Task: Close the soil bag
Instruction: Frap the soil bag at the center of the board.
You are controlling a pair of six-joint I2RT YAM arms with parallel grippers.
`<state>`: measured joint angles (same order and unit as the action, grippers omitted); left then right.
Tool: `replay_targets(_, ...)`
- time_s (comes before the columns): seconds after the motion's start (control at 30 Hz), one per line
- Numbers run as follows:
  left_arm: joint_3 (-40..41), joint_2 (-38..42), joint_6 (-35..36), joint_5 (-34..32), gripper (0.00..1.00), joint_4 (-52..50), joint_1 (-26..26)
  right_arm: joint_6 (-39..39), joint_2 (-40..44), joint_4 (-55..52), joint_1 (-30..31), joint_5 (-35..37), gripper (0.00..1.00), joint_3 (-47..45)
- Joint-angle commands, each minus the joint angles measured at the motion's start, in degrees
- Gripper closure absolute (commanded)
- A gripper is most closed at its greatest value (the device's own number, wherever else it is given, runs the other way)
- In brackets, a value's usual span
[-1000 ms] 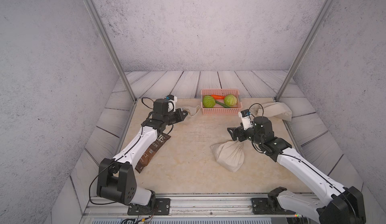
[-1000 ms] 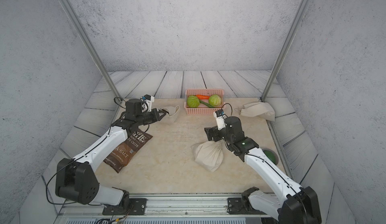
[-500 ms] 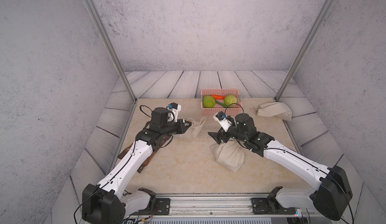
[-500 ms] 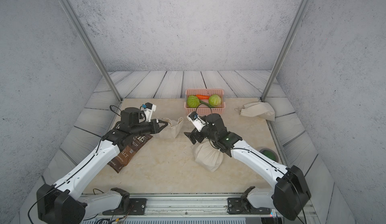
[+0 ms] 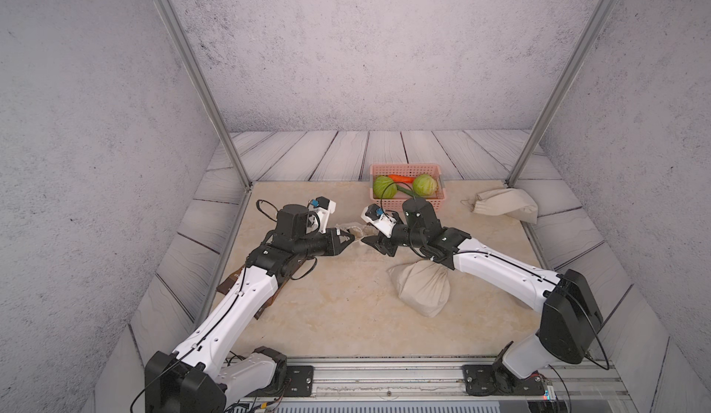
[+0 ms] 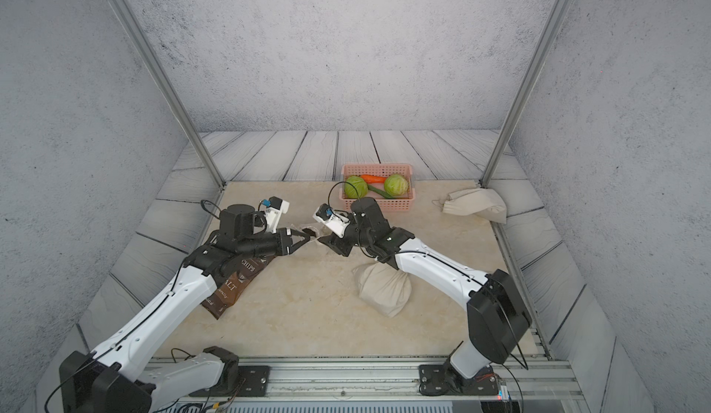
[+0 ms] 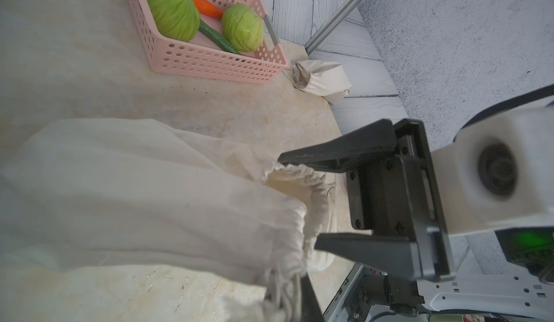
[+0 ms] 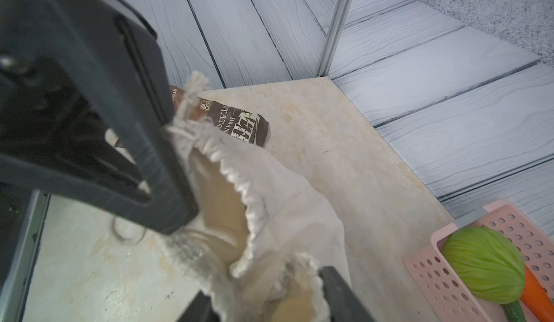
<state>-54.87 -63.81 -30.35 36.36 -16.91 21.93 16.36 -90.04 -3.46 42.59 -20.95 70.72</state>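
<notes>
The soil bag (image 5: 356,234) (image 6: 307,233) is a small cream drawstring pouch held up over the beige table between my two grippers, its mouth open. My left gripper (image 5: 348,239) (image 7: 287,308) is shut on the bag's drawstring, which bunches between its fingers in the left wrist view. My right gripper (image 5: 371,242) (image 8: 266,299) faces it from the other side. Its fingers have closed in on the gathered rim of the bag's mouth (image 8: 248,215), and cloth touches both of them. The left wrist view shows the bag's body (image 7: 150,191) and the right gripper (image 7: 296,203) straddling the mouth.
A tied cream sack (image 5: 423,288) lies under the right forearm. Another cloth bag (image 5: 504,205) rests at the back right. A pink basket (image 5: 404,166) with cabbages, a carrot and a cucumber stands behind the grippers. A brown chip bag (image 6: 231,288) lies under the left arm.
The left gripper has carried the bag by its string toward the table's middle. The right gripper left the tied sack, swung to the bag's mouth and closed in from wide open.
</notes>
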Motion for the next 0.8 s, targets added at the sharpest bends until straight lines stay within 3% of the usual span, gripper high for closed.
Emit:
replay_targets(0.0,1.6,3.3,0.9,1.7,1.00,1.4,0.4,-0.7,0.1,-2.3,-0.1,0.8,0.89,1.8)
replay_targets(0.03,2.3,3.7,1.0,1.7,0.99,1.6,0.3,-1.2,0.4,-1.9,0.0,0.6,1.00,1.4)
replay_targets(0.17,4.7,4.9,0.4,2.1,0.91,4.0,0.4,-3.6,1.5,0.8,0.0,0.7,1.00,-0.2)
replay_targets(0.53,7.3,5.1,-0.2,3.9,0.81,7.0,0.4,-5.8,1.8,1.7,0.0,2.3,1.00,-0.4)
replay_targets(0.63,7.9,5.5,-0.2,3.6,0.81,7.1,0.4,-5.9,1.7,1.6,0.0,2.7,1.00,-0.2)
replay_targets(0.77,7.9,5.7,0.1,2.9,0.94,7.1,0.5,-5.9,1.8,1.4,0.0,2.9,1.00,-0.2)
